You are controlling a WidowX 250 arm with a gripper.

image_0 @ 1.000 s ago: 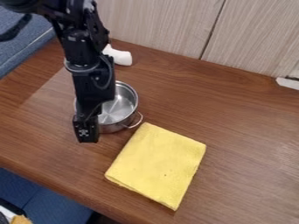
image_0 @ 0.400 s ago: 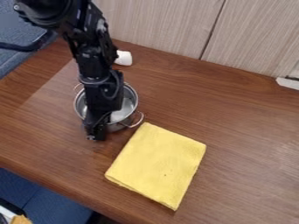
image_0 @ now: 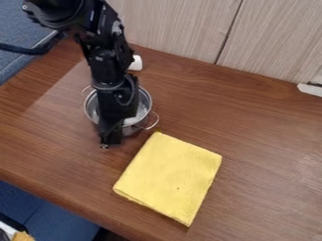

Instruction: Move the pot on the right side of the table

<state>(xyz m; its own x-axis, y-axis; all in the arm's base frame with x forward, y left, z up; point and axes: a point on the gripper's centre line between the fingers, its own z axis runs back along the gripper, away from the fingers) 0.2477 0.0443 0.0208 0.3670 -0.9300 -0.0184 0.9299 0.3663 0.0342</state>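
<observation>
The gripper (image_0: 110,140) hangs down over the left part of the table, its lower end at the near side of the pot. The silver metal pot (image_0: 144,104) stands upright behind and beside it, with the gripper and lower arm covering much of its middle and front wall. One wire handle shows at the pot's right front and another at its back left. The gripper holds the pot's wall.
A folded yellow cloth (image_0: 171,178) lies to the right and in front of the pot on the brown wooden table (image_0: 252,141). Behind the arm lies a white object (image_0: 136,63). A wood-panelled wall (image_0: 179,28) borders the table's back.
The gripper has moved down and slightly right, from the pot's left front to its near side. Most recently, the pot has shifted slightly right and back too.
</observation>
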